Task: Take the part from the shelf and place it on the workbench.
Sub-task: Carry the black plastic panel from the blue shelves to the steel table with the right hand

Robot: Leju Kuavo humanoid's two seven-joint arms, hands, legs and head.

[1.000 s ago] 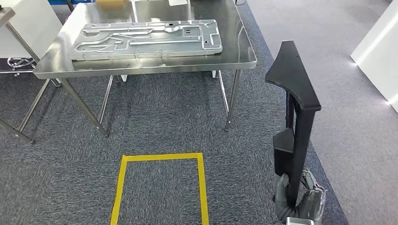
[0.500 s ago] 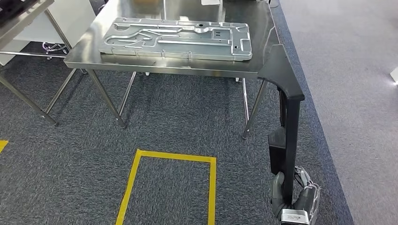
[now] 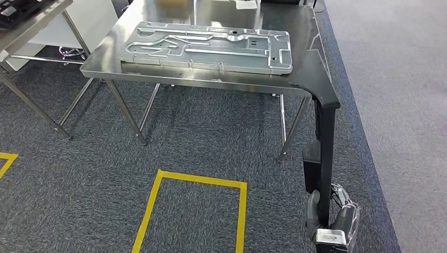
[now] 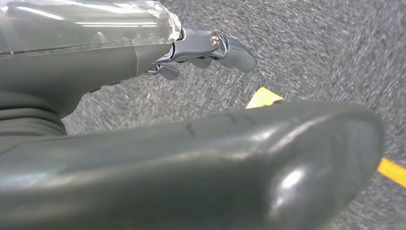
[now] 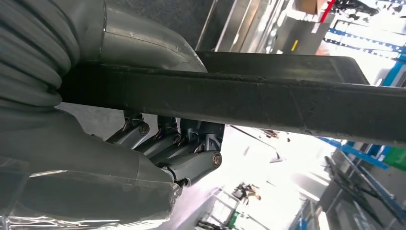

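A long black angled part [image 3: 322, 132] stands upright at the lower right of the head view, its top end overlapping the near right corner of the steel workbench [image 3: 308, 42]. My right hand [image 3: 334, 226] grips the part at its lower end. In the right wrist view the fingers [image 5: 191, 148] wrap around the black part [image 5: 268, 100]. In the left wrist view my left hand [image 4: 143, 153] hangs over the carpet, its fingers [image 4: 215, 45] stretched out with nothing in them.
A large grey cast metal plate [image 3: 211, 47] covers much of the workbench top. A yellow tape rectangle [image 3: 158, 195] marks the carpet in front of the bench. A second steel table [image 3: 26, 16] and a white cabinet [image 3: 89, 21] stand at the far left.
The whole picture has shifted: the camera has moved, and the bench now sits further right and nearer. The black part's top now overlaps the bench corner. My right hand's grip is unchanged.
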